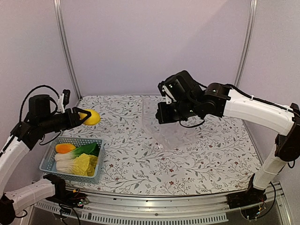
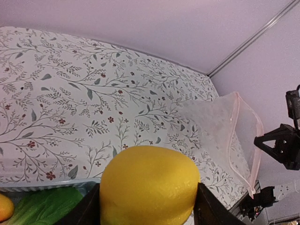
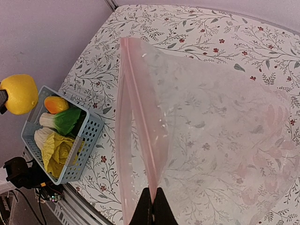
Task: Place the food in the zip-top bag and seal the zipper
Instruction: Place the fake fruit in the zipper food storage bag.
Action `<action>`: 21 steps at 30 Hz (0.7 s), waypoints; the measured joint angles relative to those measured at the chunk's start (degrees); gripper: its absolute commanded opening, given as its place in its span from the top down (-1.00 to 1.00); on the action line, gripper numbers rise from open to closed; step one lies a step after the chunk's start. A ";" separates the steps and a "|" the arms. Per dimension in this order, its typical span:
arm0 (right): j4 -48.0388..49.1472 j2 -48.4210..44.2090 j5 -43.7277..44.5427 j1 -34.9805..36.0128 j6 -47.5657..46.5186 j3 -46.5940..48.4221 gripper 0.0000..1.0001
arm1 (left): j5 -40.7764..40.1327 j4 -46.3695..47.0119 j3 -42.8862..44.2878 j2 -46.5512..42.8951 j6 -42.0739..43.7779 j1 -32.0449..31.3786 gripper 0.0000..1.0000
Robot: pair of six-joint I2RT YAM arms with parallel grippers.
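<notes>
The left gripper [image 1: 88,117] is clamping the round yellow toy fruit [image 1: 92,117], raised near the far edge of the light-blue slotted plastic basket [image 1: 78,139]. The orange fruit [image 1: 64,148], dark-green bok choy [image 1: 87,150] and pale-yellow napa cabbage [image 1: 85,164] are lying inside the basket. Well right of the basket, the right gripper [image 3: 151,206], fully closed, is pinching the clear zip-top bag [image 3: 215,140] at its pink zipper strip [image 3: 140,117].

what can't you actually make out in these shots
- Left wrist view: the yellow fruit fills the bottom and covers the left gripper fingertips. The lower edge cuts off nearly all of the basket.
- Top view: the zip-top bag is clear, and its outline is faint against the patterned cloth. The right gripper fingertips hide under its own wrist.
- Right wrist view: it is unclear whether the zipper is pressed shut.
</notes>
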 measured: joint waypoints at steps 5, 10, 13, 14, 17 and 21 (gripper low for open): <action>0.00 0.00 -0.52 0.00 -0.48 0.02 1.00 | 2.10 5.16 1.84 3.69 0.04 -9.46 -0.12; -0.02 0.00 -1.07 0.00 -0.70 0.02 1.00 | 2.36 11.58 3.39 8.68 -0.66 -17.31 -0.11; -0.02 0.00 -1.62 0.00 -0.83 0.02 1.00 | 1.46 15.69 4.96 12.81 -1.20 -22.91 -0.11; 0.00 0.00 -1.79 0.00 -0.90 0.02 1.00 | 1.38 16.98 5.40 14.08 -1.27 -24.35 -0.11; 0.00 0.00 -2.34 0.00 -0.92 0.02 1.00 | 0.85 20.37 6.67 17.66 -1.51 -27.65 -0.11; 0.35 0.00 -3.13 0.00 -0.90 0.02 1.00 | -0.07 24.09 7.85 22.08 -1.79 -30.69 -0.11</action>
